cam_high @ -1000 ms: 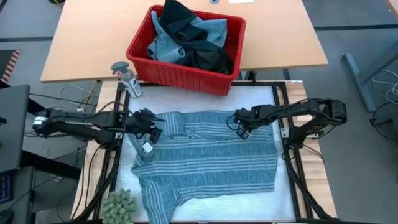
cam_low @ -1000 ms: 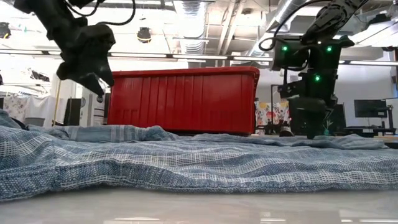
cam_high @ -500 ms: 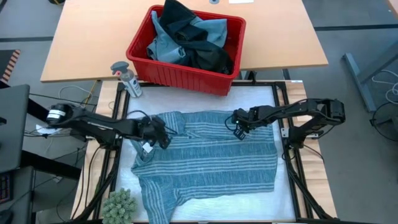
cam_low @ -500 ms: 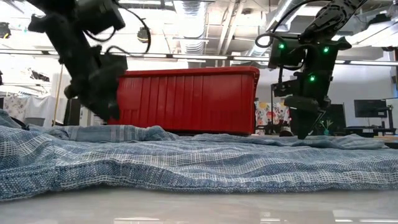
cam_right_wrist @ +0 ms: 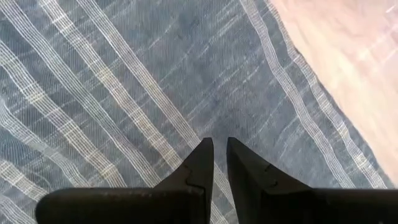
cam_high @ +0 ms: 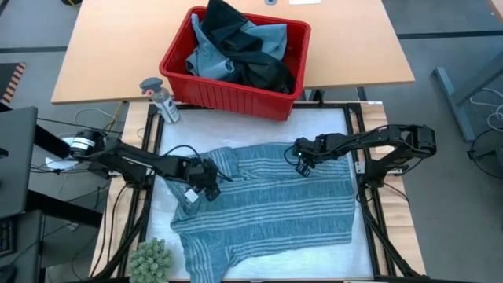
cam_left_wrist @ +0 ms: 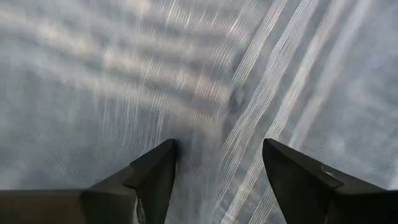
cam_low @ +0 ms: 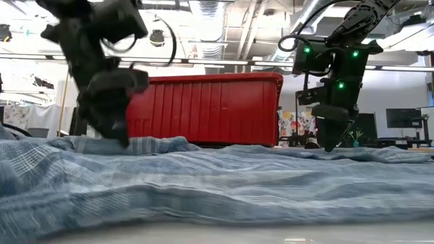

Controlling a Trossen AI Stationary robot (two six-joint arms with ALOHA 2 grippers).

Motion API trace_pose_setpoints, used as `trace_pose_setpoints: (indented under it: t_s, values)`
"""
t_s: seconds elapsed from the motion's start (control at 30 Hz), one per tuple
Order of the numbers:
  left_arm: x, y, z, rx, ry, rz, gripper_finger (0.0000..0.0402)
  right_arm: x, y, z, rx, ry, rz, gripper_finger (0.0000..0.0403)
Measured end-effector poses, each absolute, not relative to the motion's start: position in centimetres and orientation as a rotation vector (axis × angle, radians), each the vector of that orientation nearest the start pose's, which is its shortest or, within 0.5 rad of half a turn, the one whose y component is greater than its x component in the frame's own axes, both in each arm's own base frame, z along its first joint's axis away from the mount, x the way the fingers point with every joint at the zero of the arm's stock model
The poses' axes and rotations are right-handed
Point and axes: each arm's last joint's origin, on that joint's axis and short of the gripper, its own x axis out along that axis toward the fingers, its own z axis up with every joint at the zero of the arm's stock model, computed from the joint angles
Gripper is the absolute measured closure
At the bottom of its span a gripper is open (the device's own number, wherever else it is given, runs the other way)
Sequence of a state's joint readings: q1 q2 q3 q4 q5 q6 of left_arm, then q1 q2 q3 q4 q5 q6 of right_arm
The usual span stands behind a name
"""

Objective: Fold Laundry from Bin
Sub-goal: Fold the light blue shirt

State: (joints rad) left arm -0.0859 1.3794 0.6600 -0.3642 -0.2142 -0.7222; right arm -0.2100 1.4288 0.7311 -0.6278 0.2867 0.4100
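The grey-blue striped shirt of the laundry lies spread on the white table top. My left gripper stands open with its fingertips down on the shirt's far left part. My right gripper is shut at the shirt's far right part, near the edge. The red bin stands beyond the far edge on a wooden table and holds light blue and black garments. My left gripper sets its two spread fingertips down on the shirt's far left part, near a stitched seam, slanting down from the table's left. The cloth lies flat between the fingers, not pinched. Whether my right gripper's shut tips touch the shirt cannot be told.
A grey spray bottle stands at the table's far left corner. A green spiky ball sits at the near left corner. Black frame rails run along the table's left and right sides.
My left gripper has come down and gone toward the table's right edge onto the shirt. The shirt's far left part has slid rightward with it, and the right part has slid a little that way too. My right gripper's tips have shifted a little.
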Motion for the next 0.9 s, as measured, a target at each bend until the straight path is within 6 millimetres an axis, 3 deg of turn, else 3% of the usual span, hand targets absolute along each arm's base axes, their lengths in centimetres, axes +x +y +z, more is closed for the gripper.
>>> trace_pose_setpoints:
  t_s: [0.13, 0.27, 0.47, 0.7, 0.9]
  values:
    - [22.3, -0.8, 16.8, -0.368, 1.014, 0.63, 0.0174, 22.8, -5.7, 16.1, 0.293, 1.202, -0.686, 0.0331]
    - [21.7, -0.4, 17.3, -0.4, 1.021, 0.649, 0.0174, 23.1, -5.8, 16.2, 0.298, 1.166, -0.682, 0.0331]
    - [22.0, -0.2, 19.5, -0.466, 0.735, 0.764, 0.0175, 23.2, -5.8, 16.3, 0.3, 1.155, -0.681, 0.0331]
    - [23.1, -0.6, 17.4, -0.433, 0.824, 0.761, 0.0202, 23.2, -5.8, 16.3, 0.3, 1.147, -0.68, 0.0331]
    - [25.1, -2.0, 16.1, -0.458, 0.807, 0.621, 0.0222, 23.3, -5.8, 16.3, 0.287, 1.151, -0.67, 0.0331]
